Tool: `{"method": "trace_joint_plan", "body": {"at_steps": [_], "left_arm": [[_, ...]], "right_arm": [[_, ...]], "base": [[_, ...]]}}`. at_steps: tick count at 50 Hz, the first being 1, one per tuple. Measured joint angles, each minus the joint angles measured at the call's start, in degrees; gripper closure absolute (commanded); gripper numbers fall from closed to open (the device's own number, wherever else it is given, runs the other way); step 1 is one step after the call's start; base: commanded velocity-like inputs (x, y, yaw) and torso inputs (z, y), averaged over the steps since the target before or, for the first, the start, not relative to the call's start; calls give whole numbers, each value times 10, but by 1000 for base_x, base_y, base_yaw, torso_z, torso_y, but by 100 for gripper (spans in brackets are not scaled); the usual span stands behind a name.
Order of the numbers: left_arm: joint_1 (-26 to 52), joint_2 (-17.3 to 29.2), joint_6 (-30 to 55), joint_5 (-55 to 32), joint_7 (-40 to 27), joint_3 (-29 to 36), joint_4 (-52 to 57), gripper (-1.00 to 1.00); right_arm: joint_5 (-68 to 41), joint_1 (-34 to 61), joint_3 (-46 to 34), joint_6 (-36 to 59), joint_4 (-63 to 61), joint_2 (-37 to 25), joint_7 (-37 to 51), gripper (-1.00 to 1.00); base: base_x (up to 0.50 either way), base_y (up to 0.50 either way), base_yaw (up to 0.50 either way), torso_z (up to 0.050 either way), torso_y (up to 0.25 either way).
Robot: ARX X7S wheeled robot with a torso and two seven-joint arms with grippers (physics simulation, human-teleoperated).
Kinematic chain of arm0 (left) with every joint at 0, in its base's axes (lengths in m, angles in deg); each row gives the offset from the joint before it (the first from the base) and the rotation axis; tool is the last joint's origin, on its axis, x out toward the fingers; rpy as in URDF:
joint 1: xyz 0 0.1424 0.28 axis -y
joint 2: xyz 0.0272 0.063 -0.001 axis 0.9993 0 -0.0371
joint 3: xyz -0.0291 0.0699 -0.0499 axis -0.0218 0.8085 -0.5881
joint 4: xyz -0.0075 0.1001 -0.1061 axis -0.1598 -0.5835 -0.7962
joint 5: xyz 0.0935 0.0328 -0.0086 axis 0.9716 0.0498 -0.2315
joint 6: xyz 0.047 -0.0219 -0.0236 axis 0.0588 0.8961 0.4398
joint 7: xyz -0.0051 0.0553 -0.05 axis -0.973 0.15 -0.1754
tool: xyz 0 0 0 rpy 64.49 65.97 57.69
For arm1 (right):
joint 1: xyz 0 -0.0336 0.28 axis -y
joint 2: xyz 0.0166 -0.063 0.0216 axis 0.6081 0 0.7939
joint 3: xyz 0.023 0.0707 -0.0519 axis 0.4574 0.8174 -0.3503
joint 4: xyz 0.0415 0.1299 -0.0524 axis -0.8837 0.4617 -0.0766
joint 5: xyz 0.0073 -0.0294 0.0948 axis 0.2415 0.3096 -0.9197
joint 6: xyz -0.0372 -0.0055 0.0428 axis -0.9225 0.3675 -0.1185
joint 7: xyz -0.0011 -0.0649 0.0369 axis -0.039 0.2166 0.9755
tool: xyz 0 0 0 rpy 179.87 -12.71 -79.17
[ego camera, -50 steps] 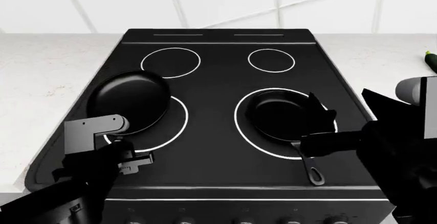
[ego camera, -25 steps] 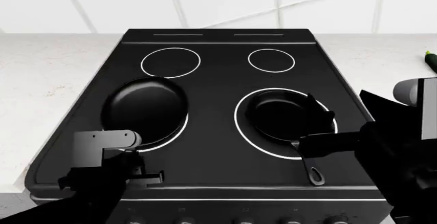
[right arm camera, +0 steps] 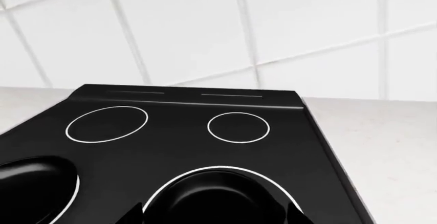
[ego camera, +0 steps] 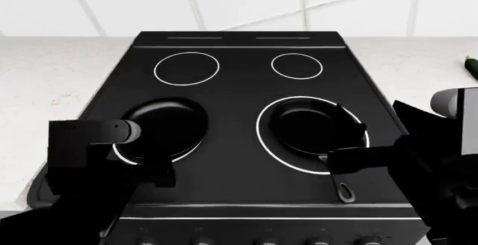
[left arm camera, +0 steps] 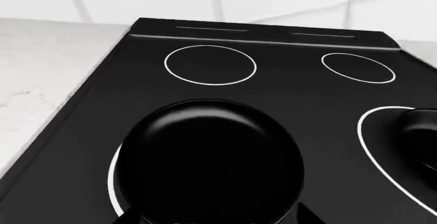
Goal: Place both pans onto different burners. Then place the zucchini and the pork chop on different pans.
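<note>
Having let go of shallow pan point(ego camera: 165, 123) with left claw point(ego camera: 153, 169) on front-left burner point(ego camera: 196, 144), we are holding right claw point(ego camera: 345, 158) open near deeper pan point(ego camera: 306, 125); zucchini point(ego camera: 471, 66) lying at 2 o'clock.

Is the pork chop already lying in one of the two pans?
No, both the left pan and the right pan show only empty black insides in the head view.

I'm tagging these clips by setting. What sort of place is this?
A simulated kitchen, most likely: a black glass cooktop with white burner rings sits in a pale speckled counter, backed by a white tiled wall. Two black pans rest on it.
</note>
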Motion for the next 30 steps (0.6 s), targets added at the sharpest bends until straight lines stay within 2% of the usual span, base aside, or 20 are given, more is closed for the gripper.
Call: {"method": "trace_joint_plan", "body": {"at_steps": [9, 14, 30], "left_arm": [[83, 43, -28, -125, -78, -38, 58, -100], [109, 58, -38, -149, -94, -61, 76, -100], [76, 43, -38, -32, -24, -100, 109, -100]], "right_arm": [[-3, 3, 2, -2, -4, -3, 3, -100], [2, 5, 4, -3, -8, -5, 4, -100], [34, -7, 18, -8, -25, -6, -5, -100]], "base": [[0, 0, 0, 0, 0], [0, 0, 0, 0, 0], [0, 0, 0, 0, 0]]}}
